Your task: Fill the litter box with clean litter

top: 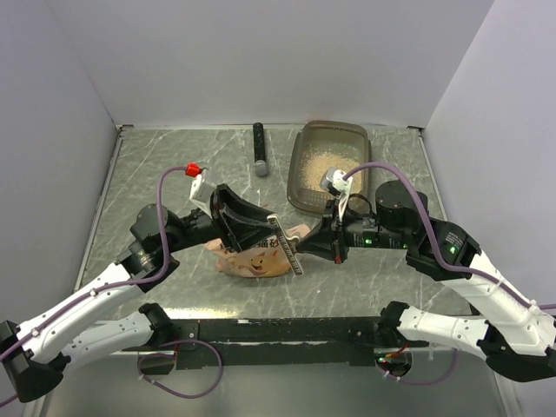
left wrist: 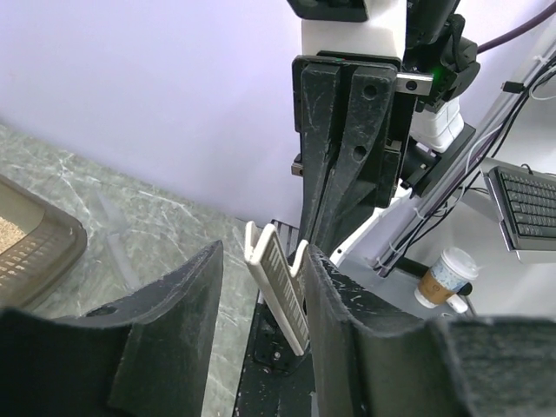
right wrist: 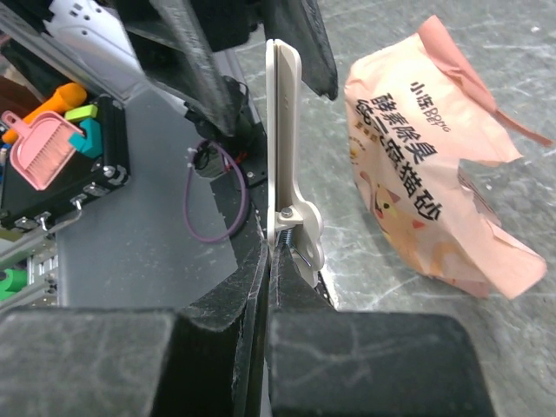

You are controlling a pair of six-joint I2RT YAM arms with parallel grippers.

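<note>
Table point(top: 174, 165): grey-green, veined with pale marble-like streaks.
Walls point(top: 261, 61): plain pale lilac-white.
Litter box point(top: 296, 174): translucent smoky grey-brown.
Litter point(top: 328, 159) in the box: pale beige, grainy.
Pouch point(right wrist: 426, 174): orange-pink, printed with dark brown Chinese characters and a cartoon face.
Clip point(right wrist: 282, 130): off-white; its face is ribbed in the left wrist view.
Stick point(top: 258, 143): black, with a grey tip.
Cables point(top: 169, 187): purple.
Cap point(top: 192, 168): red.
Arms point(top: 95, 308): white shells, black joints, small green lights.
Dustpan point(right wrist: 43, 148): pink.
</note>
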